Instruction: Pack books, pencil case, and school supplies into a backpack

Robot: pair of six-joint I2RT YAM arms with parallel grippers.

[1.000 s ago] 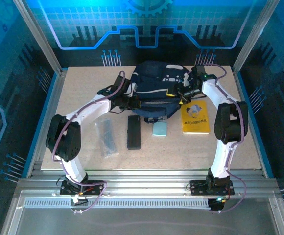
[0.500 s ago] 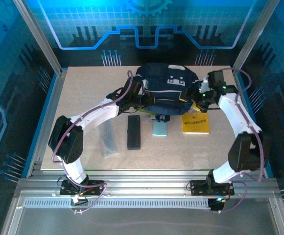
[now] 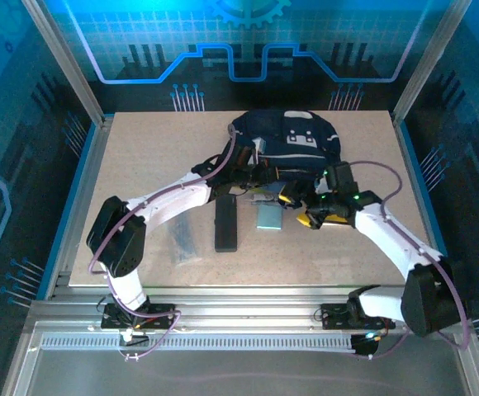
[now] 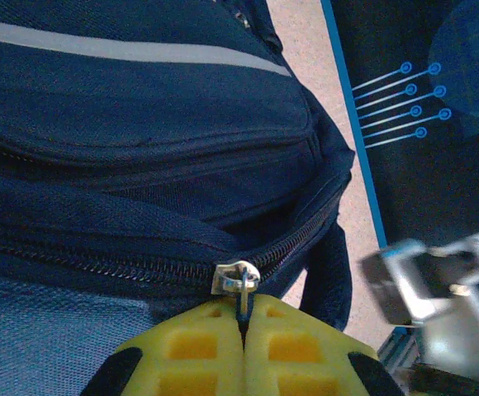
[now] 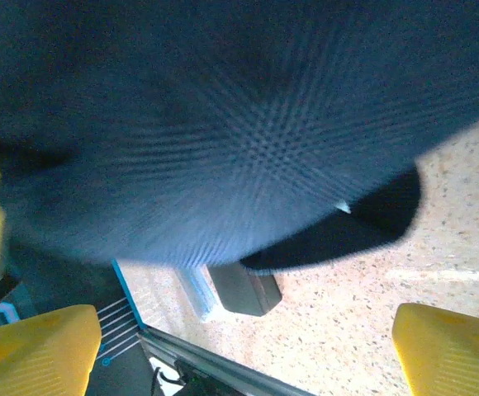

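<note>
Left wrist: left jaws tight on backpack zipper pull.

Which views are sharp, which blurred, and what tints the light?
Left wrist: sharp, the zipper pull and backpack weave crisp. Right wrist: backpack fabric smeared and out of focus, table clearer. Top external: evenly focused, blue cast from the backdrop.

White arms, black joints, purple cables, yellow fingers

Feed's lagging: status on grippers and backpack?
Left gripper shut on silver zipper pull of navy-blue fabric backpack. Right gripper open, empty, beside backpack.
</note>
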